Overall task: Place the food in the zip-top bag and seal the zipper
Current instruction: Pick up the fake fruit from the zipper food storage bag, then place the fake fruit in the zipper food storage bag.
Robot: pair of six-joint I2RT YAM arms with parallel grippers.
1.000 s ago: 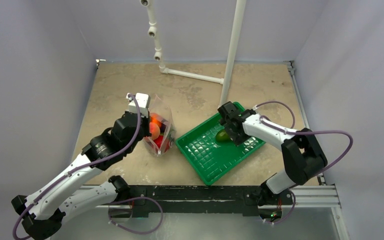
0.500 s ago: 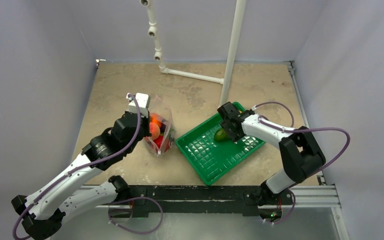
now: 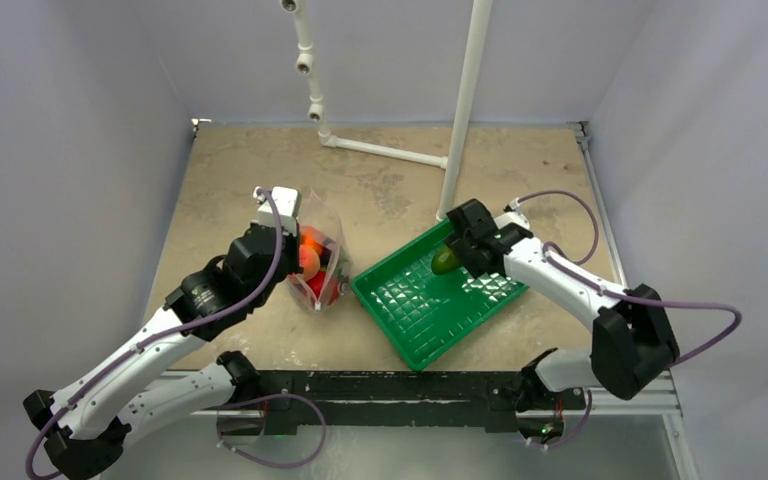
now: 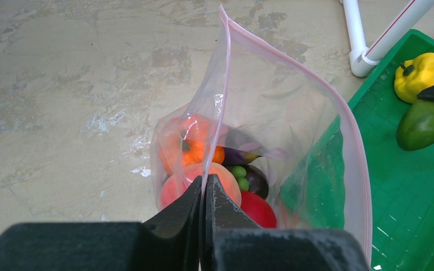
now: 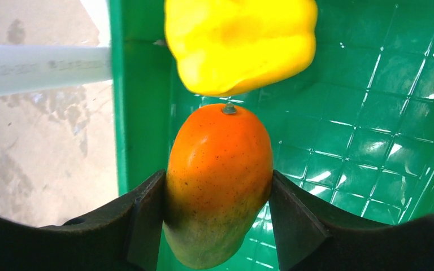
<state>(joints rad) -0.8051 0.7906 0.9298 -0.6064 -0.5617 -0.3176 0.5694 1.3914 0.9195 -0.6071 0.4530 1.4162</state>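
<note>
- Mottled tan table [image 3: 380, 185] inside pale lavender walls [image 3: 80, 150]; a white pipe stand [image 3: 465, 110] rises behind the green tray [image 3: 410, 325].
- Left of the tray, the left gripper [image 4: 203, 189] pinches the open bag [image 4: 294, 113] by its rim, with food [image 4: 189, 144] inside.
- At the tray's far corner, the right gripper [image 5: 217, 195] clasps the mango [image 5: 220, 164], beside the pepper [image 5: 240, 39].
</note>
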